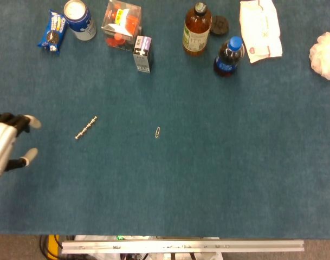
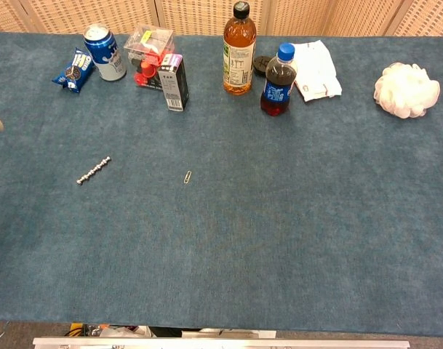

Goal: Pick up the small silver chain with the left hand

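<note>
Silver chain (image 1: pixel 85 128) lies diagonally on the blue table (image 1: pixel 208 173), with a paperclip (image 1: pixel 157 132) well to its right. Your left hand (image 1: pixel 6 145) sits at the table's left edge, fingers spread apart and holding nothing, near the chain but not touching it. Your right hand shows in neither view.

Bare blue felt tabletop (image 1: pixel 51 142) between white robotic left hand (image 1: pixel 5 146) and small silver chain (image 1: pixel 85 128). Nearest obstacle a small metal paperclip (image 1: pixel 157 132), well apart beyond.
</note>
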Available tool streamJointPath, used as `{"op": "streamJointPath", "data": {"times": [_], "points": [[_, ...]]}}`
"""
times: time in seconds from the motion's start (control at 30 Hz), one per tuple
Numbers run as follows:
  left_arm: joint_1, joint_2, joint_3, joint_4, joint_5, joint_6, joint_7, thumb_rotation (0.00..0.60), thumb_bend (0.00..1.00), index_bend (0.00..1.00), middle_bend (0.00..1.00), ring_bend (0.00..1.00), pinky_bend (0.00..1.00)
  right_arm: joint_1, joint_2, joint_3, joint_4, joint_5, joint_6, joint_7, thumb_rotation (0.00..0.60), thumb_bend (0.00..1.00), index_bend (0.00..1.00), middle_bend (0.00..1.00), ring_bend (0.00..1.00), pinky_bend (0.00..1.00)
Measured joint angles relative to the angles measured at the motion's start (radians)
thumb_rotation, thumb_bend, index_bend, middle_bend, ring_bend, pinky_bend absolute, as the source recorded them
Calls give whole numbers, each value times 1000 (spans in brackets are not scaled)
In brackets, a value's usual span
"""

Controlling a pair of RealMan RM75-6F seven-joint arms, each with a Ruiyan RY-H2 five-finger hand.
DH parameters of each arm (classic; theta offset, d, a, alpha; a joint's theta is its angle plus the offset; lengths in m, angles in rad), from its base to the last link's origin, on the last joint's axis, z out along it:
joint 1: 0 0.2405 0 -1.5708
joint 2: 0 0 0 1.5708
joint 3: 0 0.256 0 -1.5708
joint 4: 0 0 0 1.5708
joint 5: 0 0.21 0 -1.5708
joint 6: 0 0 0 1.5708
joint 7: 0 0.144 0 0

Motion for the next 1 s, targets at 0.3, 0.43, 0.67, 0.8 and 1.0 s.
{"op": "streamJointPath", "data": {"times": [0.3,0.43,0.67,0.8,1.0], "points": [[-168,-19,-15,21,-3,-242,22,600,223,374,728,627,463,-9,-4,-2,6,15,3,4,600,233,344,430,420,564],[-239,-54,-32,56,-41,-341,34,600,223,375,814,716,527,-14,-4,-2,10,23,5,10,600,233,344,430,421,564],[-300,-143,-60,109,-150,-415,86,600,223,381,824,726,553,-22,-11,-3,27,34,9,26,600,233,344,430,421,564],[-303,-212,-69,139,-206,-403,134,600,223,379,828,728,554,-22,-16,-3,42,38,4,41,600,233,344,430,421,564],[-294,-291,-62,187,-238,-353,186,600,223,345,829,729,554,-25,-23,-4,64,45,2,62,600,233,344,430,422,564]]}}
